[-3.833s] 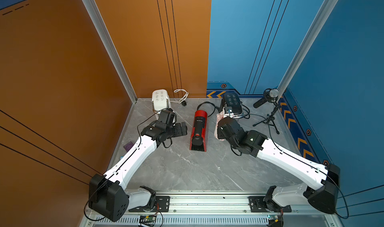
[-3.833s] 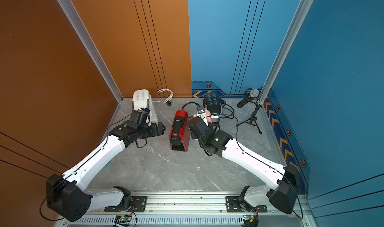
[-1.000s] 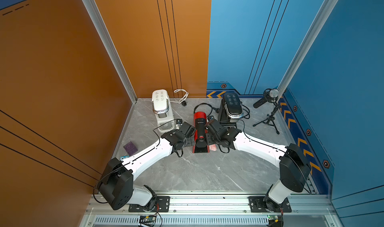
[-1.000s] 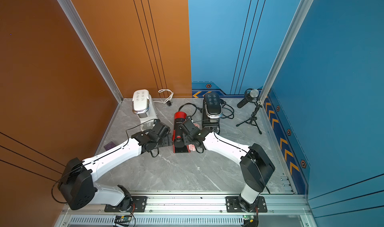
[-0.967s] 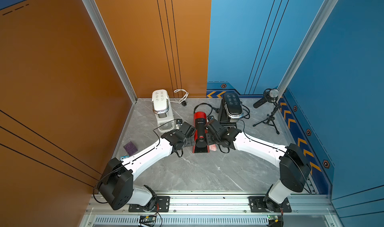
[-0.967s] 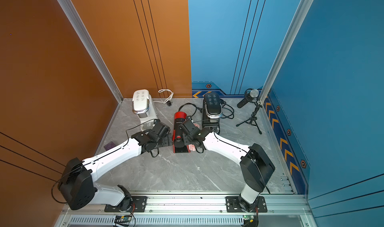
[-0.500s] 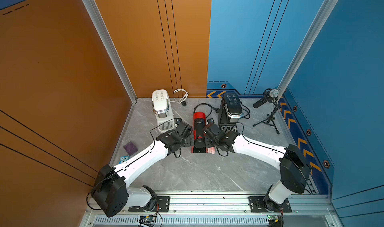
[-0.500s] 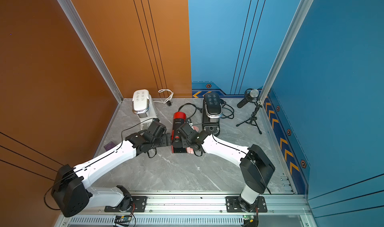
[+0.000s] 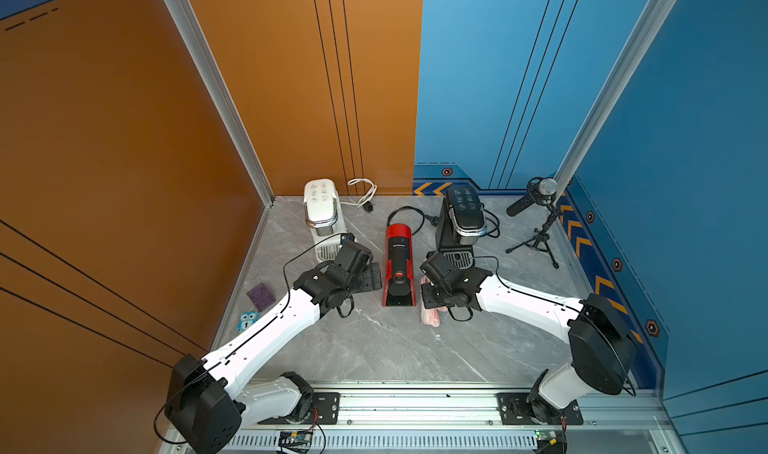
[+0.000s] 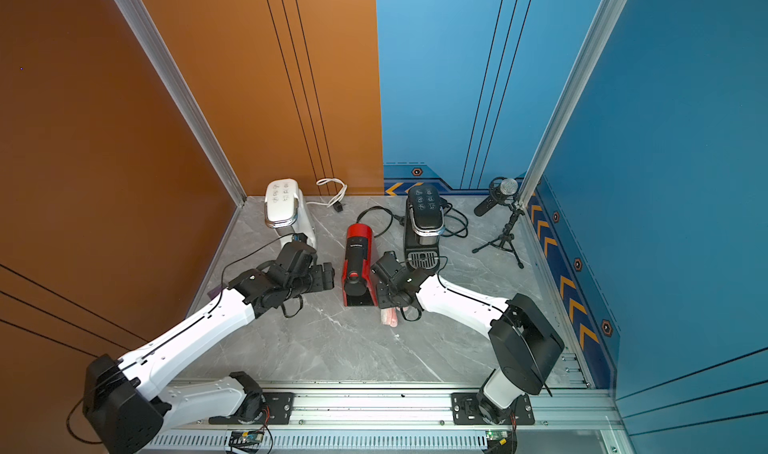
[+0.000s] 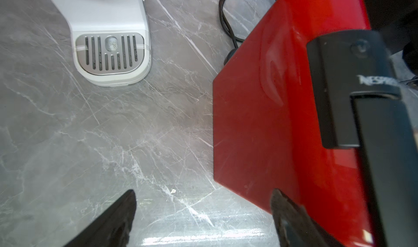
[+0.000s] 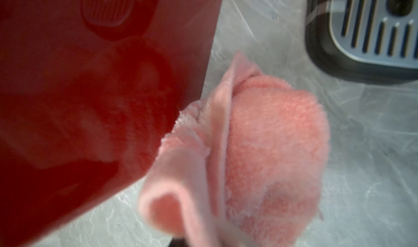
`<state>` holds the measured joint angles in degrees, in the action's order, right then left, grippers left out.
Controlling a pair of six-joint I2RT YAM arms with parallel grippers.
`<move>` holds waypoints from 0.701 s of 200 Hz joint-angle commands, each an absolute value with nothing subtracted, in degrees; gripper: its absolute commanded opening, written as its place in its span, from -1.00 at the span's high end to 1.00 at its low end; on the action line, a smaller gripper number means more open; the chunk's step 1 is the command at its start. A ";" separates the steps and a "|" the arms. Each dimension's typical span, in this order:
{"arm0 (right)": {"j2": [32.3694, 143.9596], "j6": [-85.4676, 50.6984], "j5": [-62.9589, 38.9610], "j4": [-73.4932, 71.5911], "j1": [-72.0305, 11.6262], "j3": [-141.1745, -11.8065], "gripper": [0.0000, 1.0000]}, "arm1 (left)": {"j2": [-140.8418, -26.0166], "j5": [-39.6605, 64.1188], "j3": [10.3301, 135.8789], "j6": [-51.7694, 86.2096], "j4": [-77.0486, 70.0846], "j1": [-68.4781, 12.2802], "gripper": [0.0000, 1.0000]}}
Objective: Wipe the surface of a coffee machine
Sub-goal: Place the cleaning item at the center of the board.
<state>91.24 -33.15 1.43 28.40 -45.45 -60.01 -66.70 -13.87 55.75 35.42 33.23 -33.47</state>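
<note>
- Right wrist view: pink cloth (image 12: 271,144), gripped by right hand (image 9: 430,303), is shown beside red coffee machine (image 12: 90,98); a gap between them is seen in top left view.
- Left wrist view: left hand (image 11: 203,196) is recorded open, empty.

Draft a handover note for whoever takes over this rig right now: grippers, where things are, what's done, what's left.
Left gripper: open, empty, at one side of the red coffee machine; contact unclear.
Right gripper: shut on the pink cloth, which is just off the machine's opposite side, low down.
Done: cloth picked up and brought to the machine.
Left: wiping its surfaces; how much is already wiped cannot be told.
</note>
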 commanded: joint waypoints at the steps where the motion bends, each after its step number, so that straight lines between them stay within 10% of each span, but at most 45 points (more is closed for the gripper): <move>1: 91.05 -34.36 -3.71 32.65 -43.43 -56.51 0.71 | -63.63 -14.52 54.19 34.39 37.03 -32.83 -0.88; 48: 87.31 -33.93 0.35 39.42 -40.76 -56.74 0.04 | -60.30 -13.58 56.65 32.44 41.14 -32.70 -0.89; 140: 77.93 -35.92 10.28 48.46 -38.71 -58.25 -0.49 | -59.49 -10.11 58.68 28.67 41.49 -31.56 -0.92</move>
